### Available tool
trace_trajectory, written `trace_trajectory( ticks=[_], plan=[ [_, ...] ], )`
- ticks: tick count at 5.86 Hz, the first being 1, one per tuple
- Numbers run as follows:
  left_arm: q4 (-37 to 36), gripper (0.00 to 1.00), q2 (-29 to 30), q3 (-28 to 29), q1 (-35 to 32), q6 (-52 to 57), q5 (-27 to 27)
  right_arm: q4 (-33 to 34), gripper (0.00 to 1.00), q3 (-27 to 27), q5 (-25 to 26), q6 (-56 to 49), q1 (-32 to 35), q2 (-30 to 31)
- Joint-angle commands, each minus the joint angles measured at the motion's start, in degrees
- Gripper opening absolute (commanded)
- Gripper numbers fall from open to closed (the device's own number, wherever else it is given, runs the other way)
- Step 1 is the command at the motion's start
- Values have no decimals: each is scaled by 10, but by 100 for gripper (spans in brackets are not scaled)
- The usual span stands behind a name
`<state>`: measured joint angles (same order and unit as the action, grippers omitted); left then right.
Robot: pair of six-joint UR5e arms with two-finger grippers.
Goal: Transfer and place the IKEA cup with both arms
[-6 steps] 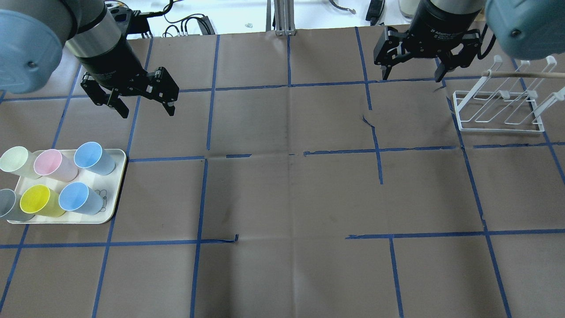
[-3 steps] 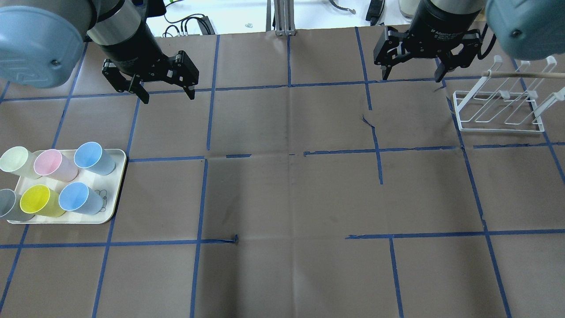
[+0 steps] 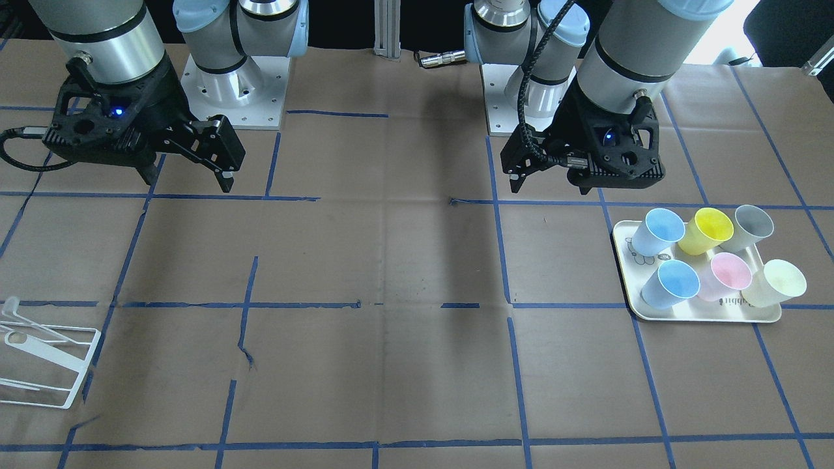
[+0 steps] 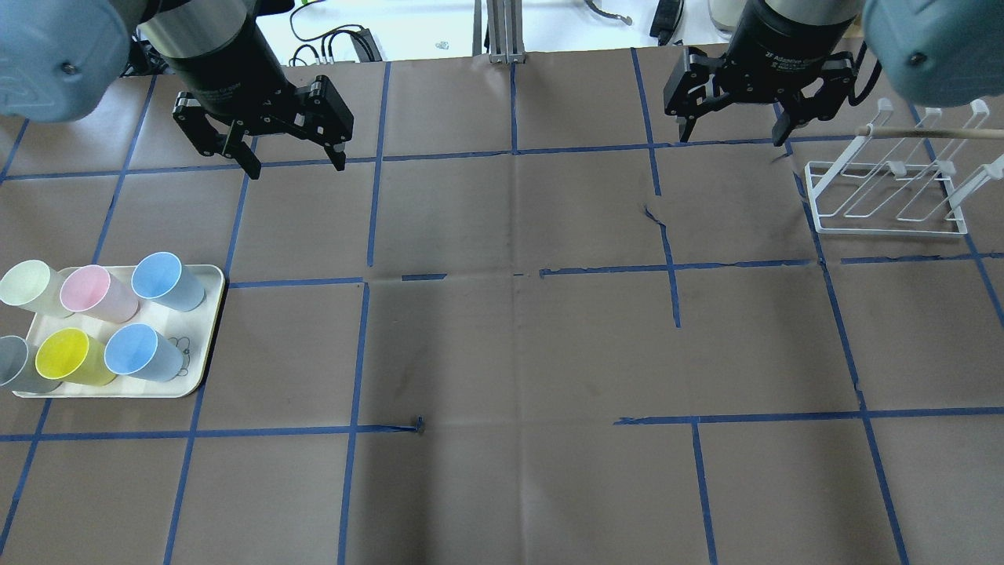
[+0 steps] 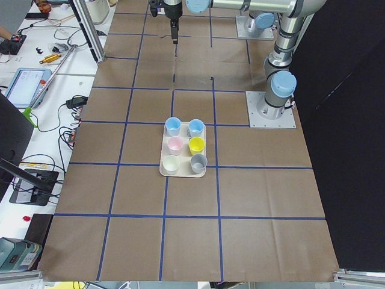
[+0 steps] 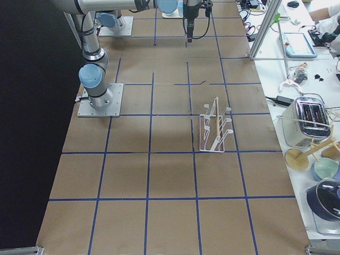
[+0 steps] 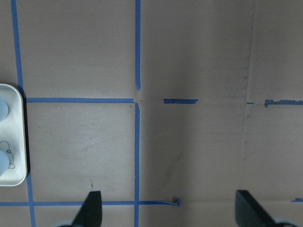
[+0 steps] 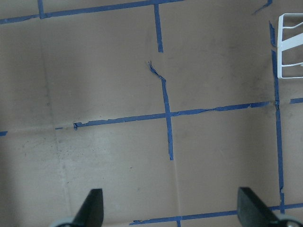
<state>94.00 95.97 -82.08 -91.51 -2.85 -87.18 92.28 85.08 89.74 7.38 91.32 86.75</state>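
Two alike pale-blue cups stand on a cream tray (image 4: 210, 314) at the table's left: one in the far row (image 4: 167, 281) and one in the near row (image 4: 143, 353). They also show in the front view, far-row cup (image 3: 671, 283) and near-row cup (image 3: 658, 231). My left gripper (image 4: 296, 161) is open and empty, high above the table, behind and to the right of the tray. In its wrist view (image 7: 171, 210) only the tray's edge (image 7: 14, 142) and parts of the two pale-blue cups show. My right gripper (image 4: 731, 135) is open and empty at the far right.
Pink (image 4: 98, 293), yellow (image 4: 72, 357), pale-green (image 4: 31, 286) and grey (image 4: 16, 365) cups share the tray. A white wire rack (image 4: 886, 196) stands at the far right, beside my right gripper. Brown paper with blue tape lines covers the table.
My left gripper has moved to the right and toward the table's far edge, away from the tray, still open. The right arm and the cups have not moved.
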Motion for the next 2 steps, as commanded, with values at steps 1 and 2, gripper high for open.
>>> trace_trajectory(
  ticks=[1,2],
  plan=[
    [5,98,-4,3,0,0,-1,0,100,0,0,0,0,0],
    [5,98,-5,1,0,0,-2,0,100,0,0,0,0,0]
  ],
)
